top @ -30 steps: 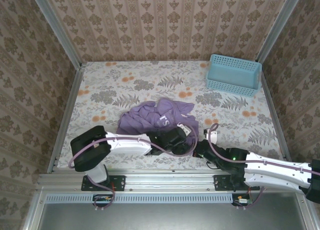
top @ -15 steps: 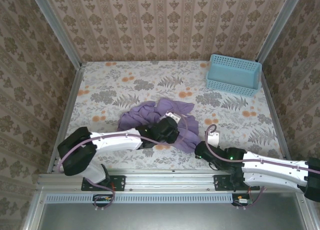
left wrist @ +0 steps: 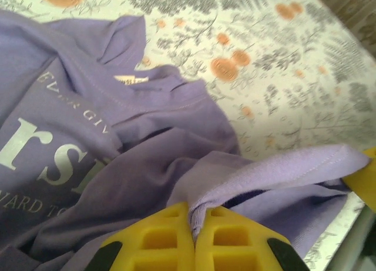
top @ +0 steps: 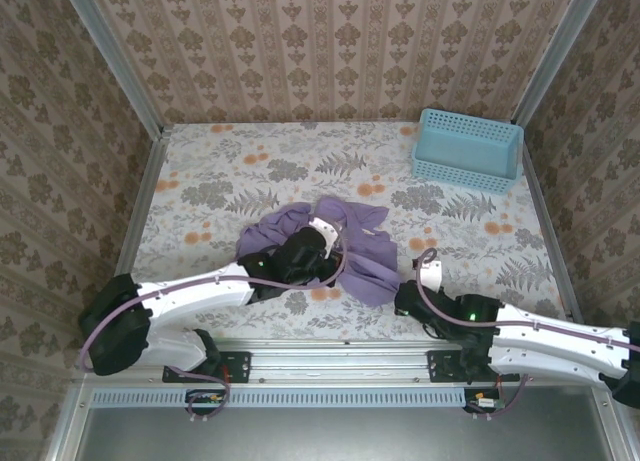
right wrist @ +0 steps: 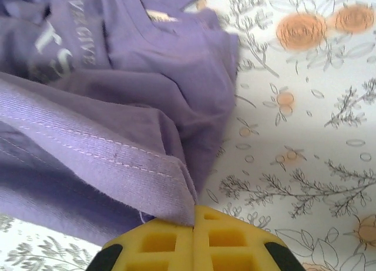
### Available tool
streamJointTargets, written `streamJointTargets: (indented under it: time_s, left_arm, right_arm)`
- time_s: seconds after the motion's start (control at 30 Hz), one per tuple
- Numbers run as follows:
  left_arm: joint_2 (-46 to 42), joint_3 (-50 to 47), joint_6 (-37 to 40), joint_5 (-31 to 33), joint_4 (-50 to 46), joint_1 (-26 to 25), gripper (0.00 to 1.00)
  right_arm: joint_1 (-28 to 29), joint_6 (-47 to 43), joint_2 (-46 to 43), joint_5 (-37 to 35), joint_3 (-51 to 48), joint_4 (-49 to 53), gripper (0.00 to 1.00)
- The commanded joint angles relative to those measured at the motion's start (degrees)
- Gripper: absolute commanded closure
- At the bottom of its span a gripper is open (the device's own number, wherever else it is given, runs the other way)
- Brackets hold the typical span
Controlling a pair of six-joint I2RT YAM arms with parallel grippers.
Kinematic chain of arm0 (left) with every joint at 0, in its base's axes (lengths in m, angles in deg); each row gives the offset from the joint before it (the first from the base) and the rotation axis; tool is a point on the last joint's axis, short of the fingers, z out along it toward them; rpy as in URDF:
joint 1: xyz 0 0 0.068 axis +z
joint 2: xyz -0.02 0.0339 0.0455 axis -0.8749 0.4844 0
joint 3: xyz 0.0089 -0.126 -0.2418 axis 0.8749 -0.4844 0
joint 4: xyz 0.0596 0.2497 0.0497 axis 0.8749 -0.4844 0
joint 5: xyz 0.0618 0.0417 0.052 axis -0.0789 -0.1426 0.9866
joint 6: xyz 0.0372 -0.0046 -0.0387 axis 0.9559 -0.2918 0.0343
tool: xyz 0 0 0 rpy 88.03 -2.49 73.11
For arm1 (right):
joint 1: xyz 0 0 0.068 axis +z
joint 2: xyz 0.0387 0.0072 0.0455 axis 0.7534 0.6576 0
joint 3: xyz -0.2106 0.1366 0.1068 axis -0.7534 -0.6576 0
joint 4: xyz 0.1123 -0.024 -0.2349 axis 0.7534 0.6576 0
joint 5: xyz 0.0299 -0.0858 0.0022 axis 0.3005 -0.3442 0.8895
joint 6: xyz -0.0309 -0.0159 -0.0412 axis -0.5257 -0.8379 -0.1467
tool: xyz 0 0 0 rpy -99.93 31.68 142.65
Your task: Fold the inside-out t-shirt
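Left fingers (left wrist: 176,230): clamped shut on a thin fold of hem of the inside-out t-shirt (top: 352,263). Right fingers (right wrist: 176,227): closed tight on a stitched hem edge.

Risks, as I judge them:
- Both pinches are shallow, so a hard pull could slip the cloth free.
- The held edges may not be matching corners, so drawing them apart could twist the shirt rather than spread it.

Shirt: lavender, crumpled in a heap at lower centre of the floral tabletop (top: 230,166), well apart from the blue basket (top: 467,149) at upper right. White lettering faces up, with a neck label beside the collar.
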Motion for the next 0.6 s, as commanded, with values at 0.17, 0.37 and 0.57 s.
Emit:
streamJointTargets:
  time_s: [0.17,0.37,0.57]
  left_arm:
    - [-1.58,-2.23,-2.51,-13.84,10.42,0.08,1.00]
    - [0.55,-1.90,-2.76,-16.71,11.60,-1.04,1.00]
    - [3.71,-2.52,-4.58,-18.46,15.55,-0.72,0.98]
  right_arm:
    - [-9.71,-2.86,4.55,5.33,-2.32,-4.89,1.00]
    - [-16.26,-5.71,13.39,8.42,-1.95,-11.61,1.00]
    - [-18.66,-8.79,17.51,9.41,0.32,-11.98,1.00]
